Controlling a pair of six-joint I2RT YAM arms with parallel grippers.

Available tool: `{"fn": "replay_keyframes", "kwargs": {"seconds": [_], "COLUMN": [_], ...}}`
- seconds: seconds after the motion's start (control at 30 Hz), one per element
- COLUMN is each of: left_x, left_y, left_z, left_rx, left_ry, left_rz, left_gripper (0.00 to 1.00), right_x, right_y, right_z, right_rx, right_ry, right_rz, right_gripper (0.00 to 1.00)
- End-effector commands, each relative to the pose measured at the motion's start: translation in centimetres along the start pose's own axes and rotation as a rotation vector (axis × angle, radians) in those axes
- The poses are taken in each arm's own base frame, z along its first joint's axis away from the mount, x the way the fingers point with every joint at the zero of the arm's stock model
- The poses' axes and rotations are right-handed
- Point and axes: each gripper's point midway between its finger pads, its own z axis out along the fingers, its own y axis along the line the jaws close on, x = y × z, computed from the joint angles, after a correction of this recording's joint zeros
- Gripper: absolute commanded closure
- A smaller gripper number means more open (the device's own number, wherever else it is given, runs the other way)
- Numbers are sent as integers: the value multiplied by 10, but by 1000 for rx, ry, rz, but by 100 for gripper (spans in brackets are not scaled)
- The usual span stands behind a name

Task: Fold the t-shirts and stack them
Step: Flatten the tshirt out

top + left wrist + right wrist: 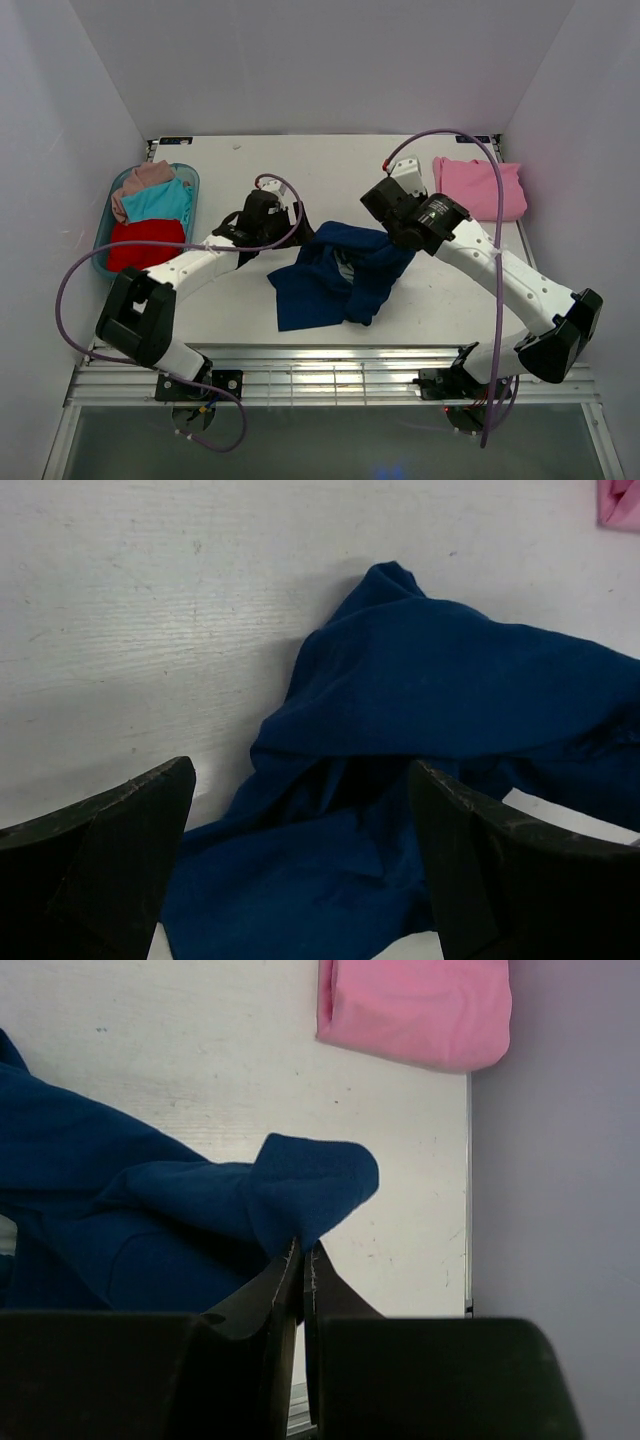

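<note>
1. While the pink t-shirt [480,188] already lies folded at the far right corner of the table [330,165], the top view shows the navy t-shirt [335,285] crumpled at mid-table, with no fold made in it. The red t-shirt [147,243], teal t-shirt [160,202] and dusty-pink t-shirt [145,177] sit heaped in the basket [101,240] at the far left. By my reckoning one tee of five is done, and nothing is stacked on it yet.
2. From the left wrist, the left gripper [300,770] stands spread wide with nothing between its fingers. A rumpled hump of the navy t-shirt lies just ahead and partly beneath it, so that side has no hold yet.
3. From the right wrist, the right gripper [307,1248] is pinched tight on a turned-over edge of the navy t-shirt. The folded pink t-shirt lies well beyond, beside the wall. Spreading the navy one flat looks like the step in hand.
</note>
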Motion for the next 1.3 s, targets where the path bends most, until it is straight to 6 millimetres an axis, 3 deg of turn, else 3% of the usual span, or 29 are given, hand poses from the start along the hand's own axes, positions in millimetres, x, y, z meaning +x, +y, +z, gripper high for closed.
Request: {"fn": "replay_keyframes", "kwargs": {"seconds": [0.0,0.17,0.47,0.6,0.8,0.93,1.1,1.27], "left_x": [-22,-20,12,25,44,47,38,41], "left_y": [-11,-6,-2,16,32,39,29,29], "left_z": [14,12,21,14,15,21,34,48], "left_rx": [25,12,-7,-99,-158,-181,-137,-132], "left_ry": [-49,-55,27,44,83,89,56,78], "left_rz": [27,63,65,77,64,72,83,90], "left_gripper": [2,2,3,5,15,18,19,20], "right_x": [3,15,17,19,20,17,19,25], "right_y": [-10,-6,-7,-6,-3,-3,0,2], "right_z": [1,3,4,5,7,7,8,10], "right_rx": [31,2,-4,-6,-14,-16,-26,-30], "right_ry": [-24,-4,-4,0,10,2,4,21], "right_rz": [114,132,140,147,146,151,147,141], "right_gripper": [92,92,92,92,92,92,92,92]}}
